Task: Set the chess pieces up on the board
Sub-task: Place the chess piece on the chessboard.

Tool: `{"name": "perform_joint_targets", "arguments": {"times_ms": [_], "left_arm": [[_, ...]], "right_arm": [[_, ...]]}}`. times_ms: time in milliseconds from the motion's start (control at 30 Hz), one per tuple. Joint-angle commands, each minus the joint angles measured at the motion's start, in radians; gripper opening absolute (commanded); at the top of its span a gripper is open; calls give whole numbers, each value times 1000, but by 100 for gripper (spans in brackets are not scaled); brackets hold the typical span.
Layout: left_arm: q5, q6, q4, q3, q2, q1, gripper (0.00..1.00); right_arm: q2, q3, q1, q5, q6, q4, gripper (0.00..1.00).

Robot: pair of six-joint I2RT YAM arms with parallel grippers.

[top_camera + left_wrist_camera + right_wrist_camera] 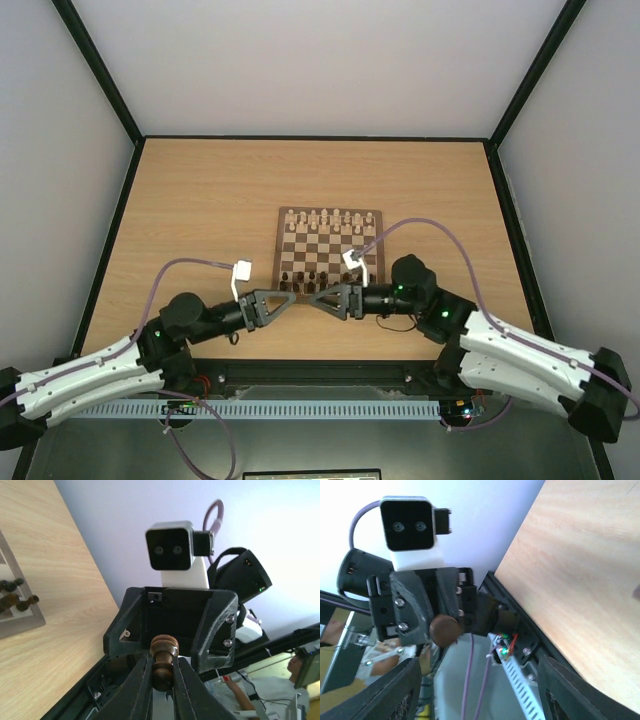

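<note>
One dark chess piece (164, 655) is up in the air by the near edge of the board (329, 210). It is not on any square. The left gripper (295, 297) pinches it tight by its round head. The piece lies sideways, with its flat base pointing at the right gripper (480, 667). That gripper's fingers stand wide apart and hold nothing. The other dark pieces (310, 278) stand close together on the near rows. The pale pieces (328, 220) stand on the far rows. The board lies on a wooden table (200, 200).

What could go wrong? The piece is small and smooth, and only its round head is pinched, so it could slip or tip in the fingers. The two grippers are nose to nose, so a small wrong move could bump them and knock the piece loose. It must be turned upright before it goes down, or it will fall over. The fingers could also push over the dark pieces standing close by.

Some things are hard to see. From above, the grippers cover the held piece and part of the near row. I cannot tell which squares are free there. I also cannot tell what kind of piece it is.
</note>
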Motion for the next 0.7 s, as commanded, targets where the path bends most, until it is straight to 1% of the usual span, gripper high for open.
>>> {"name": "perform_joint_targets", "arguments": {"times_ms": [0, 67, 133, 200, 300, 467, 567, 667], "left_arm": [[26, 95, -228, 177, 73, 45, 5], [39, 138, -327, 271, 151, 75, 5], [67, 198, -437, 385, 272, 114, 5], [104, 285, -545, 506, 424, 161, 4], [97, 390, -678, 689, 655, 176, 2], [2, 525, -917, 987, 992, 180, 2], [-73, 567, -1035, 1126, 1127, 182, 2], [-117, 598, -1135, 1225, 1227, 184, 2]], "right_arm": [[-138, 73, -62, 67, -82, -263, 68], [-200, 128, -78, 133, -126, -403, 76], [-229, 197, -81, 227, -184, -545, 81], [-235, 266, -80, 335, -228, -711, 83], [-240, 332, -82, 495, -266, -846, 84], [-249, 362, -82, 622, -283, -938, 87], [-247, 360, -81, 649, -297, -955, 88], [-248, 349, -82, 652, -310, -951, 89]]}}
